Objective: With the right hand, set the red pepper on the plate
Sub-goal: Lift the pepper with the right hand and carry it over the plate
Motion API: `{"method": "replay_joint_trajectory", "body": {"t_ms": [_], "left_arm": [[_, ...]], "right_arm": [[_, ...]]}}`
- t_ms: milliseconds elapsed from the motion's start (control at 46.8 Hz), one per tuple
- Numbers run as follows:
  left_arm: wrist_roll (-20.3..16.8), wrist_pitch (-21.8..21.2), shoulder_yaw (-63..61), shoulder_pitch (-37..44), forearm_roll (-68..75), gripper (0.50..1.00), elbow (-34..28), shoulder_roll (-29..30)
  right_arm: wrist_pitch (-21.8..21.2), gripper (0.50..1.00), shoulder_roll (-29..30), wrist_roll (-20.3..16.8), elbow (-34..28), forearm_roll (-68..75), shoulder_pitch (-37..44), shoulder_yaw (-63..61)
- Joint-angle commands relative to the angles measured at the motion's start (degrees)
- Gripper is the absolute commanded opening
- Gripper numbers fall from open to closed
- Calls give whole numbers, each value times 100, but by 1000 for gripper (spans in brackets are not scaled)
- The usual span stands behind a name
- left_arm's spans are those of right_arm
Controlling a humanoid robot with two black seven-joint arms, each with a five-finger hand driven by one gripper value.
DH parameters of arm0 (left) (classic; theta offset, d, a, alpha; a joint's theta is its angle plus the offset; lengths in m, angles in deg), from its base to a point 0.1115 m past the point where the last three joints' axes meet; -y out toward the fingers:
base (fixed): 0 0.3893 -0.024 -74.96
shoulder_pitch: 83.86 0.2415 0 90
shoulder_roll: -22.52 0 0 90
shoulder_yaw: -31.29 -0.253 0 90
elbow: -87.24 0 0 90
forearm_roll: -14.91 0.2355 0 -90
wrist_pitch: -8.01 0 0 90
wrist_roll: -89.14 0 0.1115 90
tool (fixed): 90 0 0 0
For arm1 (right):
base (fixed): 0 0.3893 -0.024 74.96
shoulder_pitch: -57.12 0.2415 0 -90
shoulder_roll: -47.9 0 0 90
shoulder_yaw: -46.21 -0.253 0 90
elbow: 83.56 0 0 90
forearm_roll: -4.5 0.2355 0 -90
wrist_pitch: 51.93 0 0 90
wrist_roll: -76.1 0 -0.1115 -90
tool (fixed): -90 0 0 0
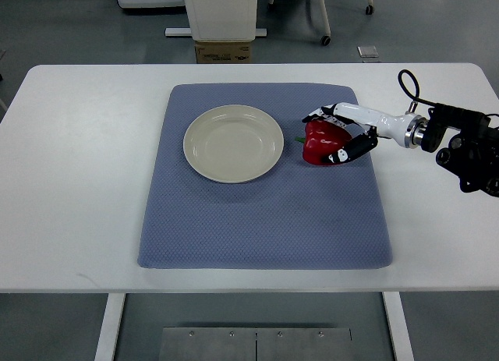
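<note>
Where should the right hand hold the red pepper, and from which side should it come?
Probably around the wide body of the red pepper, coming from the pepper's right side, where the right hand already wraps it. The pepper lies on the blue mat with its green stem toward the plate, so the rounded body faces the hand.

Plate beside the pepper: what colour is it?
Cream, plain, no pattern: the round plate on the blue-grey mat, top view.
</note>
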Motion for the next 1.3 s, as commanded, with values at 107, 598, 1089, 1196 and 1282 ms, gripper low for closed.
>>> {"method": "replay_joint_trajectory", "body": {"t_ms": [107, 598, 1089, 1196, 1282], "left_arm": [[0, -1, 0, 0, 0, 1000, -1, 0], [0, -1, 0, 0, 0, 1000, -1, 0], [0, -1, 0, 0, 0, 1000, -1, 0], [0, -1, 0, 0, 0, 1000, -1, 0], [0, -1, 0, 0, 0, 1000, -1, 0]], "right_arm": [[-8, 500, 35, -73, -2, 55, 235, -7], [36, 500, 940, -644, 42, 231, 630, 1], [194, 500, 1810, -1242, 112, 486, 674, 19], [282, 500, 2003, -1321, 121, 530, 666, 19], [326, 500, 2048, -1400, 121, 626, 631, 19]]}}
